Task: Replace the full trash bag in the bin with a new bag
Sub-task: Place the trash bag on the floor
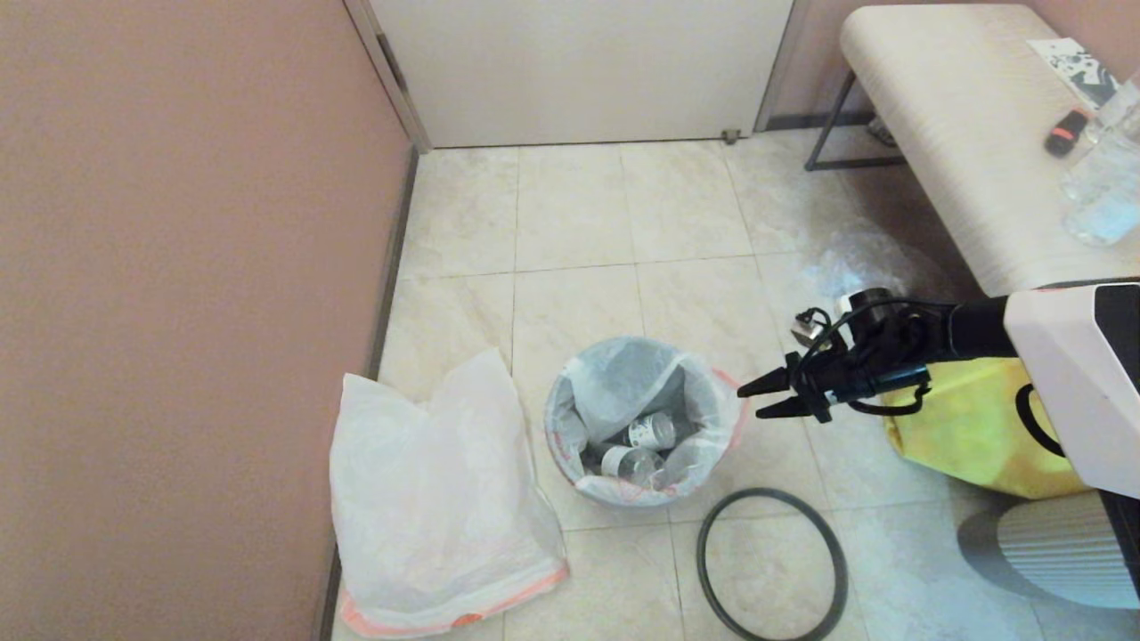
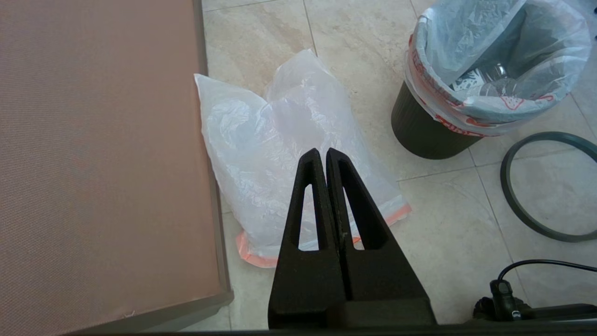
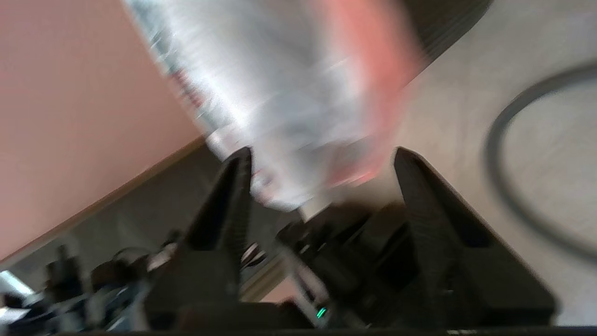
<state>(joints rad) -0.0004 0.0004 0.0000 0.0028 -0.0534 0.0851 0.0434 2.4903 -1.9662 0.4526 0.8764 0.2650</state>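
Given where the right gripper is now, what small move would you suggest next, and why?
Probably ease the right gripper, jaws open beside the bin, onto the full bag's folded-over edge and close. The hoop already lies on the floor, so the bag is free to lift.

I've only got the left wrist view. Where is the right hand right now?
Observer: The right hand hangs beside the bin, level with its rim on the side away from the wall, open and empty.
Operator: What's under that arm?
Observer: A yellow shopping bag sits on the floor below it.
Operator: And farther back?
Observer: A pale bench stands there, with clear bottles on its far end.
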